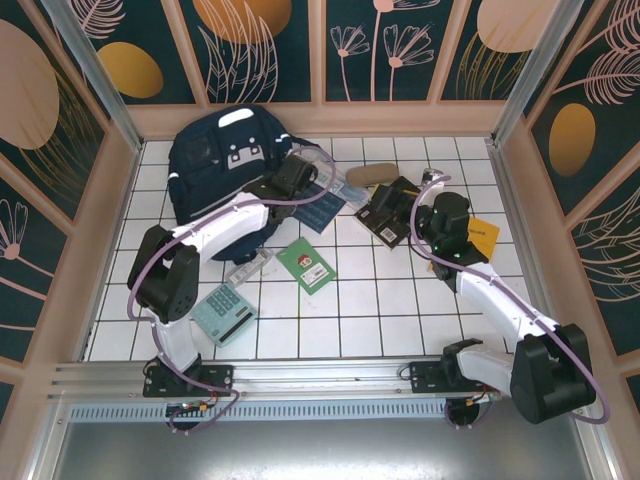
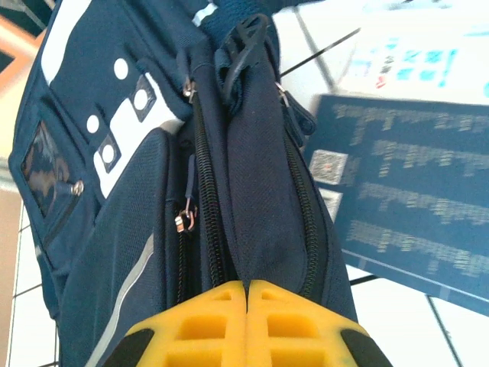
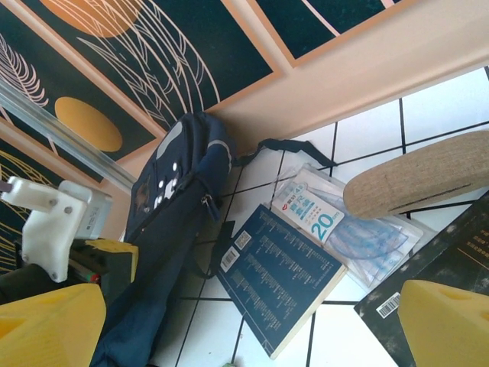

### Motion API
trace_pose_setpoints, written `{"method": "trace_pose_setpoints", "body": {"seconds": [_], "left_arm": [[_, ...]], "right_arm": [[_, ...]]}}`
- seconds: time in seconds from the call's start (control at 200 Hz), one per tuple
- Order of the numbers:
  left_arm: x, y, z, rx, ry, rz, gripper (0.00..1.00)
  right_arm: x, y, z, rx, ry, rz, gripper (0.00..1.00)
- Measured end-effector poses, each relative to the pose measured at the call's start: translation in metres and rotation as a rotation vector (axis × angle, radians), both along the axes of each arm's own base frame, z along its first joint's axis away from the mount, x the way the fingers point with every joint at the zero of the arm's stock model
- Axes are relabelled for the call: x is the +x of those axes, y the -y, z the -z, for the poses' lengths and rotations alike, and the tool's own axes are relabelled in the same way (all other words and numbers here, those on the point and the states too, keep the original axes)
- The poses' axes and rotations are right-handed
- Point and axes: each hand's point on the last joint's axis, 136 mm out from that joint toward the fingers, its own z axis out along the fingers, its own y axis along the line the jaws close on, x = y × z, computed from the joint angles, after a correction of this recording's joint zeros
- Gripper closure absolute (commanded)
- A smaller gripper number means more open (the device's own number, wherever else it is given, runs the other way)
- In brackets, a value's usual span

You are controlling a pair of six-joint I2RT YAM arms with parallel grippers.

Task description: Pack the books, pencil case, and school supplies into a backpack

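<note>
The navy backpack [image 1: 222, 160] lies at the back left. My left gripper [image 1: 290, 178] is at its right edge, shut, with a fold of the backpack's fabric [image 2: 252, 191] running between two zippers into its closed fingertips [image 2: 229, 302]. Beside it lie the dark blue book [image 1: 322, 205], the clear packet [image 3: 359, 229] and the tan pencil case [image 1: 372, 175]. My right gripper [image 1: 420, 215] hovers open over the dark brown book [image 1: 392, 212], with nothing between its fingers [image 3: 439, 321]. The green book [image 1: 305, 265], calculator [image 1: 224, 313], white-grey bar [image 1: 248, 268] and yellow-orange book [image 1: 482, 235] lie on the tiles.
Patterned walls with a beige ledge [image 1: 320, 120] close the white tiled table on three sides. A metal rail [image 1: 300, 375] runs along the near edge between the arm bases. The backpack's strap [image 3: 286, 149] trails toward the clear packet.
</note>
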Motion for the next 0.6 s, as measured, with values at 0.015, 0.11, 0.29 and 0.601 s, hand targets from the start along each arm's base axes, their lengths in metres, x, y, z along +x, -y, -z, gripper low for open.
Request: {"method": "trace_pose_setpoints", "body": {"seconds": [0.015, 0.11, 0.29, 0.601], "left_arm": [[-0.002, 0.005, -0.001, 0.000, 0.001, 0.010, 1.00], [-0.016, 0.034, -0.007, -0.008, 0.002, 0.072, 1.00], [-0.039, 0.072, -0.004, -0.059, -0.020, 0.152, 1.00], [-0.059, 0.068, 0.044, -0.113, -0.098, 0.144, 0.59]], "right_arm": [[0.000, 0.000, 0.000, -0.001, -0.001, 0.002, 0.01], [0.001, 0.002, 0.002, -0.004, -0.007, 0.011, 0.01], [0.003, 0.001, 0.011, -0.013, -0.033, 0.014, 0.02], [0.008, -0.007, 0.036, -0.020, -0.089, 0.003, 0.04]]}}
